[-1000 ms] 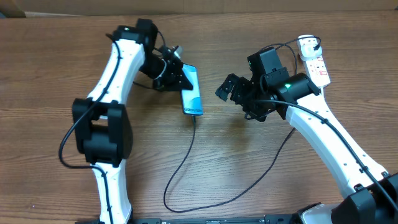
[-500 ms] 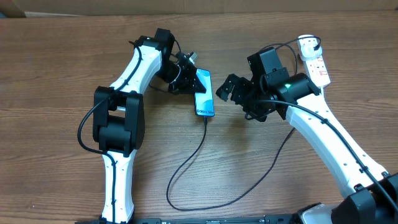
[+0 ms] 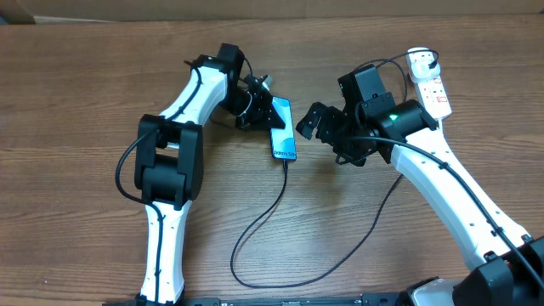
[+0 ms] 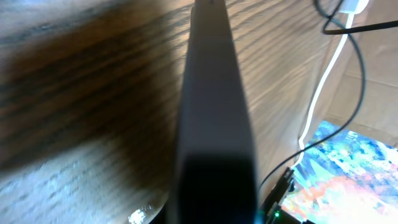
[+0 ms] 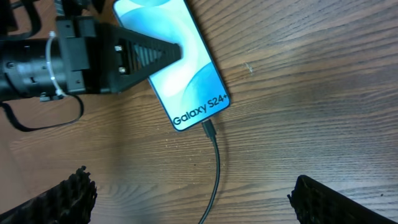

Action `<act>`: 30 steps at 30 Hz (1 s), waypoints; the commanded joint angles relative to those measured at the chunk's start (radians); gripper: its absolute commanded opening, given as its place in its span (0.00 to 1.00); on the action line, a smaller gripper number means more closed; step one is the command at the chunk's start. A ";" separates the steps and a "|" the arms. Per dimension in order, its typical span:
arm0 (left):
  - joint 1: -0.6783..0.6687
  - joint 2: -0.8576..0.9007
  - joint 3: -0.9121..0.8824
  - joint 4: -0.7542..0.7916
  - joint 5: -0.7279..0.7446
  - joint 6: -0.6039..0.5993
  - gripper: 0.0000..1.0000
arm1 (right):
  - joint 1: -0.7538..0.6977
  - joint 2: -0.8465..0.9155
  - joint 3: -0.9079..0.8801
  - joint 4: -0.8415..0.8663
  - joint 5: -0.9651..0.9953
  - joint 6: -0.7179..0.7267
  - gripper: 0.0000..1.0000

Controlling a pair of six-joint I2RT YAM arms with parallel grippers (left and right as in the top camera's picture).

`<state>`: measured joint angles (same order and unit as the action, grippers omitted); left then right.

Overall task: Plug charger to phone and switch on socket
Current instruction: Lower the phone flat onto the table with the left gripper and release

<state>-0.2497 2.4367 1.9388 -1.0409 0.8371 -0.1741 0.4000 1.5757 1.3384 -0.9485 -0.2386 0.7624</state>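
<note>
the left gripper (image 3: 265, 109) has its jaws pinched narrow on the phone (image 3: 283, 129), one dark finger (image 5: 146, 53) lying across the upper part of the lit screen. in the left wrist view a grey slab fills the middle, probably the phone's edge caught between the jaws, though that view is too blurred to be sure. the grip sits at the end away from the port, which leaves the "galaxy s24+" end free for the cable.

the phone lies near the middle of the table (image 3: 85, 85), between the two arms. the charger (image 3: 263, 221) has its connector tip (image 5: 208, 129) meeting the phone's lower edge and it looks seated, so the hold likely serves to steady the phone.

the right gripper (image 3: 310, 121) hangs just beside the phone with jaws spread wide and nothing in them. the socket (image 3: 429, 85) lies well apart at the far right, behind that arm; judging by this, its switch is the part of the task left to do.
</note>
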 commanded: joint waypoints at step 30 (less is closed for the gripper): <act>0.050 -0.021 0.024 -0.122 -0.316 -0.006 0.46 | -0.003 -0.008 0.009 -0.004 0.014 -0.039 1.00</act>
<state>-0.2291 2.4340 1.9549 -1.1496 0.6220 -0.1879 0.4000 1.5757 1.3384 -0.9550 -0.2348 0.7368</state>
